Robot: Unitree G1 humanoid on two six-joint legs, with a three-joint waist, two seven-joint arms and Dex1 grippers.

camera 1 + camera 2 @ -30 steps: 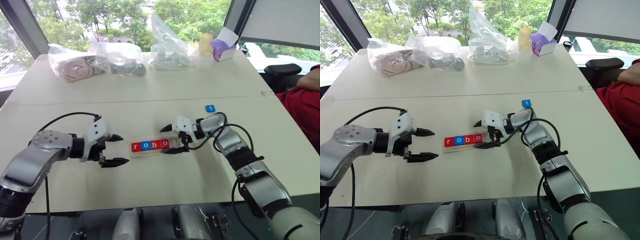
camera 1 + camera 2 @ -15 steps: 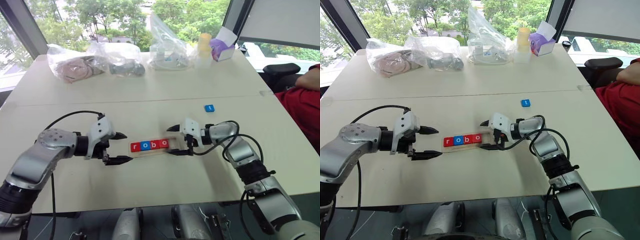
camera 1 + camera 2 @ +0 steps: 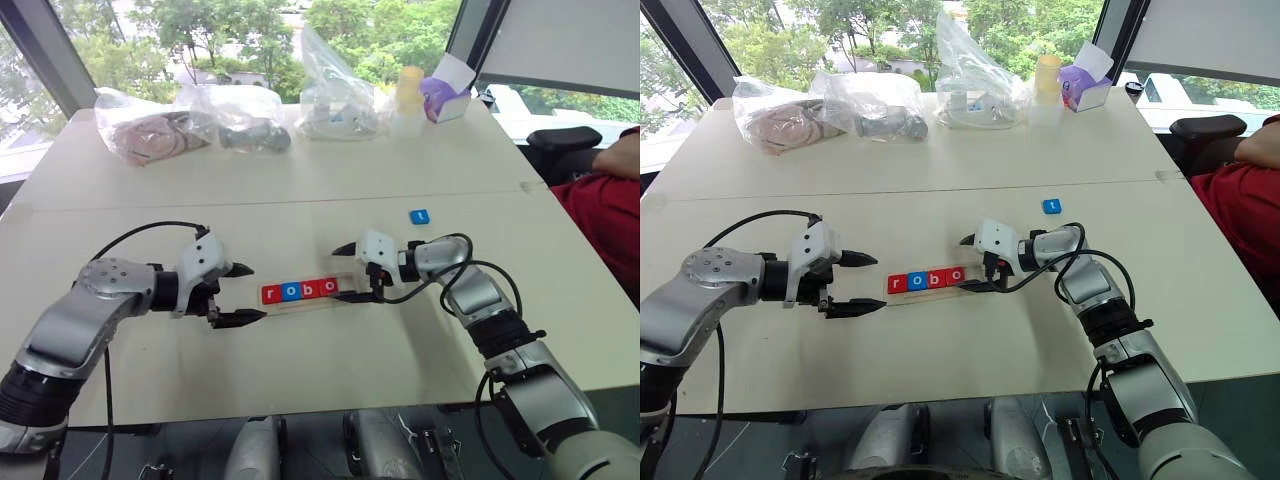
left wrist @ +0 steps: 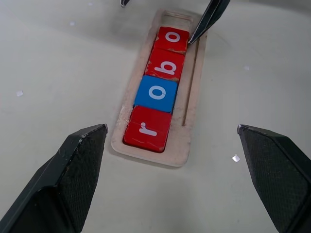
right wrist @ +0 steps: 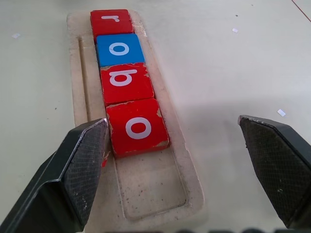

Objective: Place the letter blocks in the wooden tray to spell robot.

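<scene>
right wrist view puts you over the long, narrow light-wood tray (image 5: 187, 194), which lies on the pale tabletop (image 3: 300, 200) between your two grippers. four small flat square letter tiles sit in it in a row, touching: a red "r" tile (image 5: 112, 20), a blue "o" tile (image 5: 119, 48), a red "b" tile (image 5: 125, 80) and a red "o" tile (image 5: 137, 127). the last slot, at the tray's right end, is bare wood. the fifth piece, a small blue square "t" tile (image 3: 419, 216), lies flat on the table well apart from the tray, beyond your right arm.

your right gripper (image 3: 351, 272) sits at the tray's right end, its two black fingers spread wide and holding nothing; one fingertip (image 5: 85, 160) is just beside the red "o" tile, and you cannot tell from here whether they touch. your left gripper (image 3: 246, 293) hovers just off the tray's left end, fingers likewise wide apart and empty.

along the far edge of the table you have clear plastic bags (image 3: 190, 120) of goods, a pale yellow cup (image 3: 411, 88) and a purple box (image 3: 445, 98). a person in a red top (image 3: 605, 215) sits at the right edge.
</scene>
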